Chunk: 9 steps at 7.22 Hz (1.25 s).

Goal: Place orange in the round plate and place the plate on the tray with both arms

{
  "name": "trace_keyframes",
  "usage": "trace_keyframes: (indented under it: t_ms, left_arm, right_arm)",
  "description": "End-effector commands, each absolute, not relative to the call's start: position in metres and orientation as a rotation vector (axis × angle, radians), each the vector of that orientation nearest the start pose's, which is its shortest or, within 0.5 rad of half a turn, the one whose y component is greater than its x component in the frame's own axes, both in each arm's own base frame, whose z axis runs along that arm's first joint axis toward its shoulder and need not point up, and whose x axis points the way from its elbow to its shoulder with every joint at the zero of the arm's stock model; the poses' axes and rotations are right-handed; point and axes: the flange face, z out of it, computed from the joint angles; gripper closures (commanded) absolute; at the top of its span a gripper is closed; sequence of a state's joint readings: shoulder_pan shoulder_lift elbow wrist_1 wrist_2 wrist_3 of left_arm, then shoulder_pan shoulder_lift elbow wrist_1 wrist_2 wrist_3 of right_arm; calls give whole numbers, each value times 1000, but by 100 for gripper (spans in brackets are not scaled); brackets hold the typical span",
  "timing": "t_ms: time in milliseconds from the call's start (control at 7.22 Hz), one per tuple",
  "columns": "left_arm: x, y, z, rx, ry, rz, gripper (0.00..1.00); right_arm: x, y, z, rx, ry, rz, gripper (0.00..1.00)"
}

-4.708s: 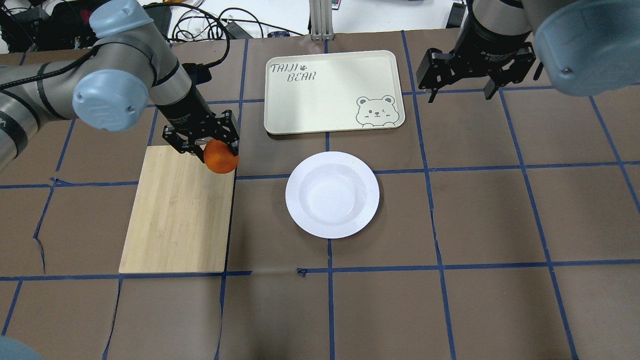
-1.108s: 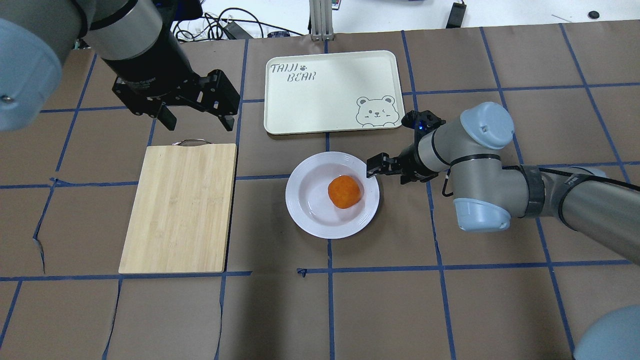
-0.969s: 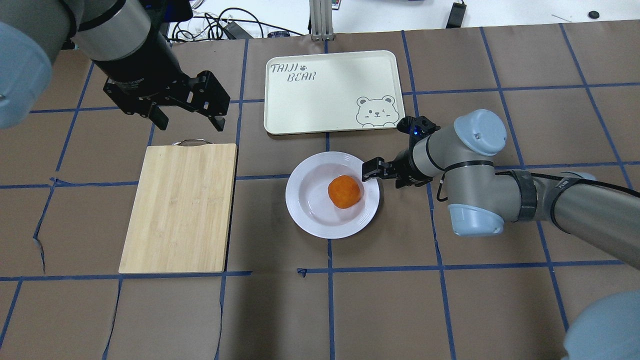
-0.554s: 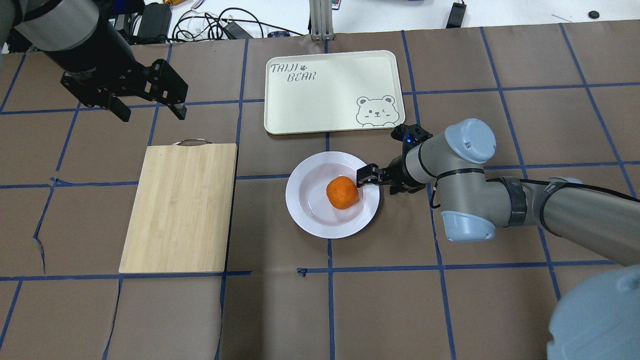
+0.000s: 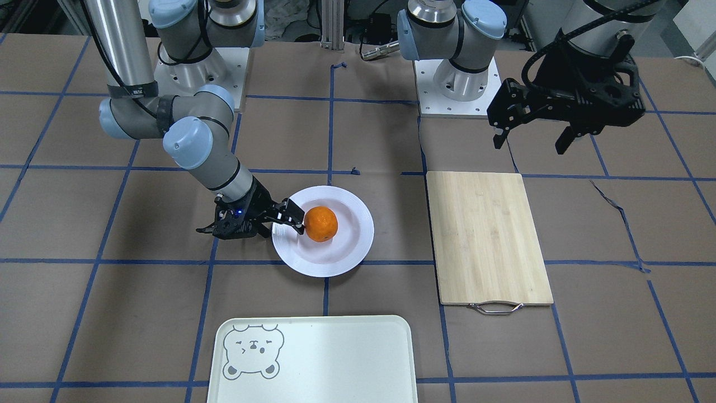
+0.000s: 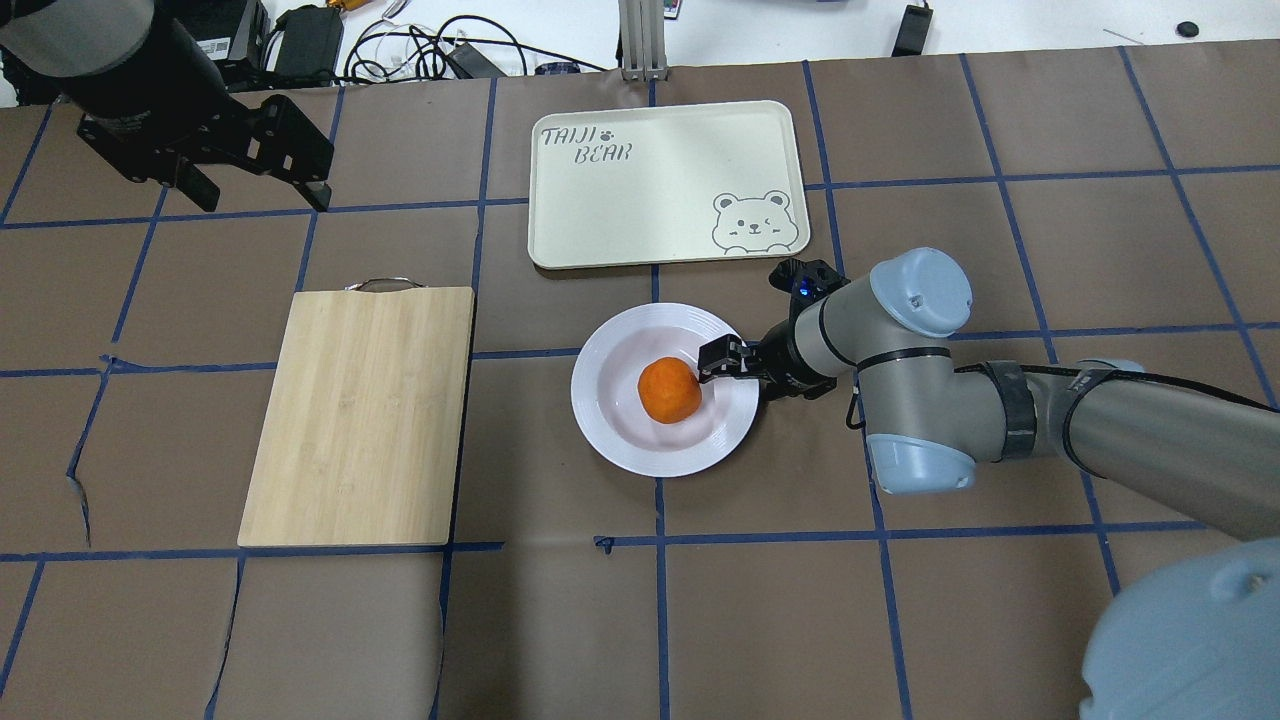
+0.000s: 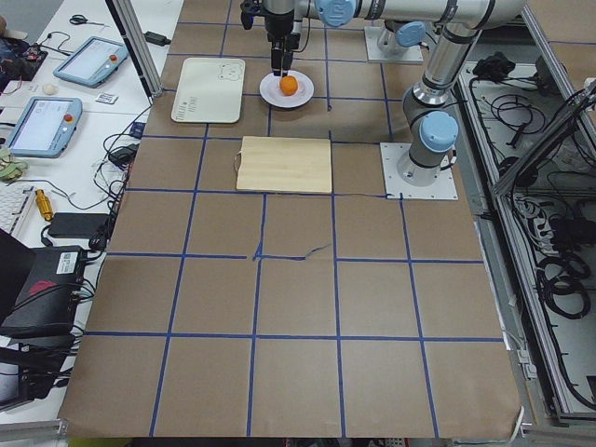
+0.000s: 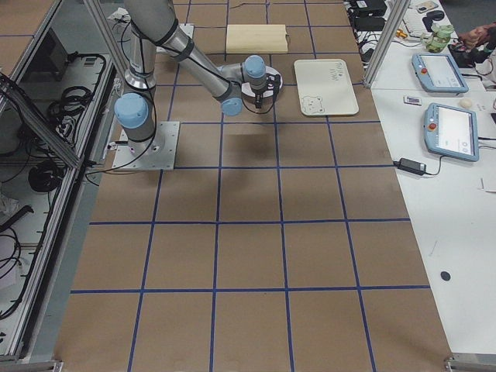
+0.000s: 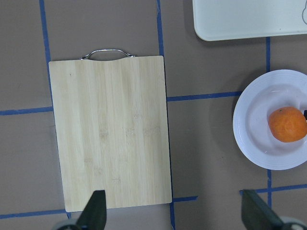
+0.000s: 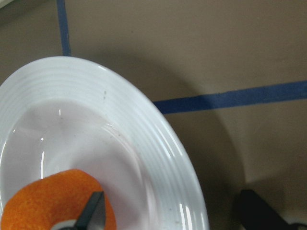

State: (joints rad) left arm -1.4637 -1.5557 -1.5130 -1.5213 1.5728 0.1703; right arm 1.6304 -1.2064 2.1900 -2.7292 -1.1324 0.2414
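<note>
The orange (image 6: 670, 390) lies in the sunken centre of the round white plate (image 6: 620, 432), which rests on the table just in front of the cream tray (image 6: 650, 200). My right gripper (image 6: 722, 368) is low and open, straddling the plate's right rim (image 10: 120, 110). One of its fingers (image 10: 93, 211) is over the plate against the orange (image 10: 53, 201); the other finger (image 10: 254, 208) is outside the rim. My left gripper (image 6: 262, 198) hangs open and empty, high over the back left, away from the plate (image 9: 254, 139).
A bamboo cutting board (image 6: 360, 415) with a metal handle lies left of the plate. The tray (image 5: 335, 358) holds nothing. Cables and gear sit beyond the table's far edge.
The left gripper released the orange into the plate and drew back to the far left. The right gripper came down to the plate's rim, nudging the orange slightly left.
</note>
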Motion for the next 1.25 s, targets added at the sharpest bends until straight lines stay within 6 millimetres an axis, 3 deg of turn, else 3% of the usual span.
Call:
trace_keyframes:
  t_ms: [0, 277, 415, 692, 1108]
  left_arm:
    - [-74, -516, 537, 59, 3059, -312, 0]
    - [-85, -517, 532, 8, 3082, -306, 0]
    - [-103, -514, 522, 27, 3091, -282, 0]
    - [-130, -509, 518, 113, 3099, -273, 0]
    - [-132, -513, 519, 137, 3151, -267, 0]
  right_arm:
    - [201, -471, 160, 206, 2710, -148, 14]
    - [201, -471, 159, 209, 2720, -146, 30]
    - [201, -471, 159, 210, 2721, -144, 34]
    - [202, -470, 158, 208, 2721, -139, 58]
    - [211, -466, 158, 213, 2718, -124, 75]
